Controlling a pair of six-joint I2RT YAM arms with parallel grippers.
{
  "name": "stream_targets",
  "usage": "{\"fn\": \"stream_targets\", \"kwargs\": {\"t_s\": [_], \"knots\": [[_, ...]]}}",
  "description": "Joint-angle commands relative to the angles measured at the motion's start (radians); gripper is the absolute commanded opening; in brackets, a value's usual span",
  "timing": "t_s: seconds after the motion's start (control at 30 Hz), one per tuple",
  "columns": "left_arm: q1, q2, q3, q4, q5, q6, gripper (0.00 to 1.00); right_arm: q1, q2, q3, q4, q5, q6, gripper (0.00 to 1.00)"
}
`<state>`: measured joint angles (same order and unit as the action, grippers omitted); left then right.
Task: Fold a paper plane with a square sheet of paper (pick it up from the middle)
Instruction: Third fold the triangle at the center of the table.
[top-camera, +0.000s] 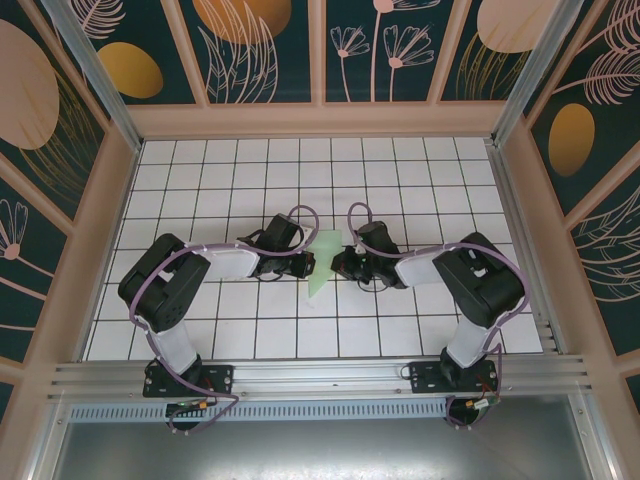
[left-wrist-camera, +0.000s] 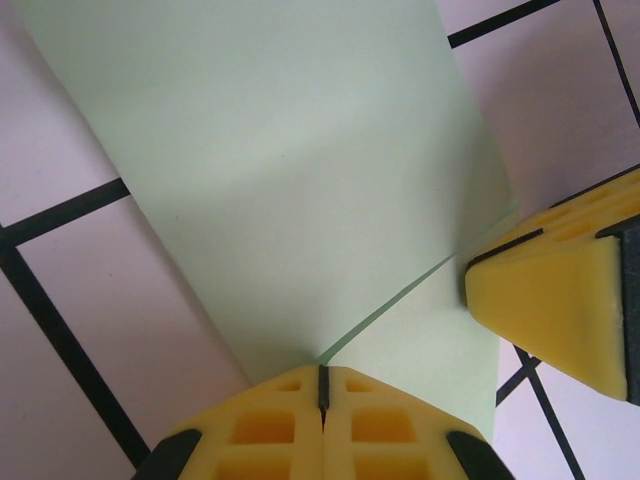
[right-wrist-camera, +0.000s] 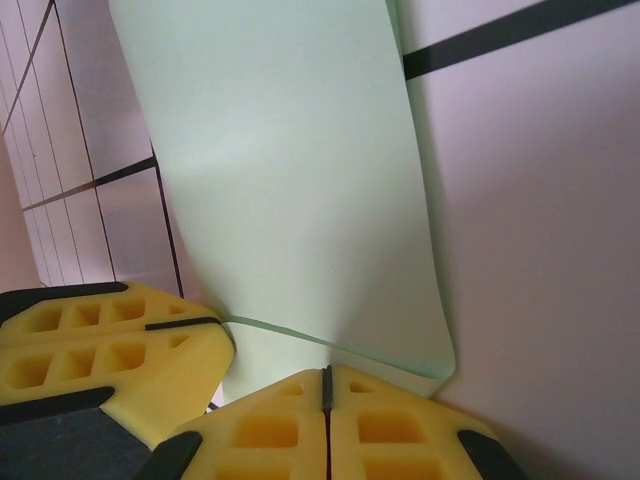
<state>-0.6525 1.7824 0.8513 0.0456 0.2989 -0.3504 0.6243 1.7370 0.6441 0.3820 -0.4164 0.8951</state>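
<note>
1. Pale mint-green thin paper sheet, folded with one crease showing, lay near the middle of the white grid-tiled table.
2. The left gripper had its yellow jaws closed tight, tips at the crease's end. Nipped or merely touched, could not tell.
3. The right gripper was likewise closed, tips at the sheet's curled edge. Hold unclear.
4. Both grippers sat just beside each other at the sheet, arms reaching in from either side.

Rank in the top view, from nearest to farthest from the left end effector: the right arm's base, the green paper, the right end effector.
1. green paper: at the tip of the left end effector, mid-table.
2. right end effector: just across the paper, rightward.
3. right arm's base: near edge, right.
</note>
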Motion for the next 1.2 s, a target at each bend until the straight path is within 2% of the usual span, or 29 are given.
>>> {"fn": "stream_targets", "kwargs": {"t_s": [0.0,0.17,0.43,0.73,1.0,1.17], "knots": [[0.001,0.045,-0.003,-0.075,-0.021,0.021,0.03,-0.006,-0.021,0.020,-0.028,0.007,-0.024,0.09],[0.002,0.045,-0.004,-0.076,-0.020,0.023,0.03,-0.043,-0.085,0.025,-0.034,-0.014,-0.038,0.09],[0.002,0.044,-0.001,-0.078,-0.019,0.023,0.03,-0.066,-0.027,0.022,0.011,-0.059,-0.033,0.09],[0.002,0.041,-0.003,-0.079,-0.016,0.025,0.03,-0.066,0.047,0.028,-0.079,0.045,-0.031,0.08],[0.001,0.041,-0.003,-0.084,-0.021,0.026,0.03,-0.072,-0.073,0.038,-0.068,-0.016,-0.024,0.09],[0.002,0.041,-0.001,-0.085,-0.023,0.026,0.03,-0.107,-0.043,0.040,-0.005,-0.087,-0.027,0.09]]}}
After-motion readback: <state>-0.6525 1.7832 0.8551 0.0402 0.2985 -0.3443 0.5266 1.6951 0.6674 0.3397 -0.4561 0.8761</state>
